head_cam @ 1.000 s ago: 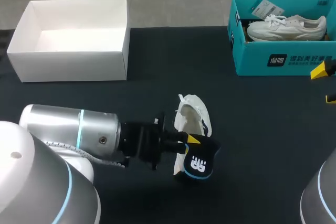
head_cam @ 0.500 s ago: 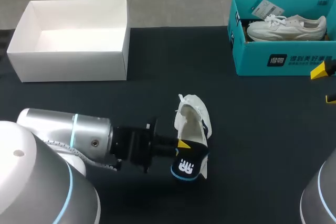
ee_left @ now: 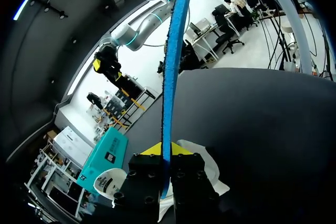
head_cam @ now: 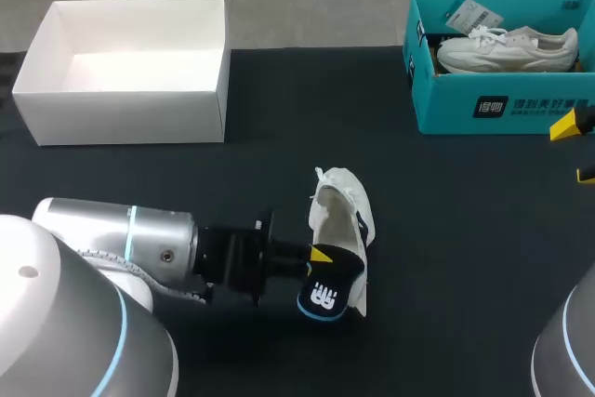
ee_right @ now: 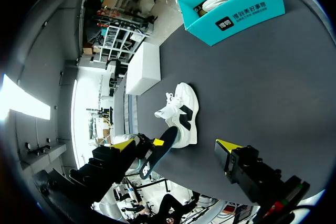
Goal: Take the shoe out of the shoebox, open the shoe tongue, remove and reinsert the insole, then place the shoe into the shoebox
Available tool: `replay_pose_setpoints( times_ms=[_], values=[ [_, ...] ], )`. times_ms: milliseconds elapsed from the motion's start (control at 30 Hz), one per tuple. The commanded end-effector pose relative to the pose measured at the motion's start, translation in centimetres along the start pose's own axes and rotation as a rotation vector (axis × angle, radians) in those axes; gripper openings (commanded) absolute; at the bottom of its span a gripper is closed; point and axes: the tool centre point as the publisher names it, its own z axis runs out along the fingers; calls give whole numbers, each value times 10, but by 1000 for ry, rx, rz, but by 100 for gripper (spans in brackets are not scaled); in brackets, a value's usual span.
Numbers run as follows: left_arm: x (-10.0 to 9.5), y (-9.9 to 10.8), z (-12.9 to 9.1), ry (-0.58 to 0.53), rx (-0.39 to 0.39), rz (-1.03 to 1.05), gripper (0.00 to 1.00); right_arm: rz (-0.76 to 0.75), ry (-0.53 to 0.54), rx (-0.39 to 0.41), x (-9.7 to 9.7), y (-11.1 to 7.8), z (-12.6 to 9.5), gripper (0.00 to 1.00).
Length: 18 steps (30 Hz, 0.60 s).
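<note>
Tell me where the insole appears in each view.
Head view: insole in left gripper, lower middle.
Left wrist view: blue edge-on strip between the gripper's fingers.
Right wrist view: insole by the white shoe.
Shared landmark: teal shoebox.

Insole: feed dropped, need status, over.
Left gripper jaws shut on insole at shoe heel. Right gripper jaws open, by teal shoebox. Nothing else near shoe.
</note>
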Motion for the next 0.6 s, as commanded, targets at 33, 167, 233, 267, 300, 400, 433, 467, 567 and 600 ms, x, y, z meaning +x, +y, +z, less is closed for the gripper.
replay_pose_setpoints(
  times_ms=[33, 167, 233, 267, 300, 400, 433, 467, 567, 600],
  values=[
    [-3, 7, 9, 0, 4, -4, 0, 1, -1, -2, 0, -1, 0, 100],
    [-1, 14, 12, 0, 2, -18, 0, 1, -1, -2, 0, -1, 0, 100],
    [-2, 17, 13, 1, 1, -22, 0, 1, -1, -2, 0, -1, 0, 100],
    [-2, 18, 14, 1, 0, -23, 0, 1, -1, -2, 0, -1, 0, 100],
    [-2, 20, 15, 1, -1, -24, 0, 1, -1, -2, 0, -1, 0, 100],
    [-2, 26, 18, 1, -10, -33, 0, 1, -1, -2, 0, -1, 0, 100],
    [-2, 28, 19, 2, -12, -34, 0, 1, -1, -2, 0, -1, 0, 100],
    [-2, 29, 21, 3, -15, -38, 0, 1, -1, -2, 0, -1, 0, 100],
    [-3, 33, 24, 4, -21, -46, 0, 1, -1, -2, 0, -1, 0, 100],
    [-3, 34, 25, 5, -24, -48, 0, 1, -1, -2, 0, -1, 0, 100]
  ],
)
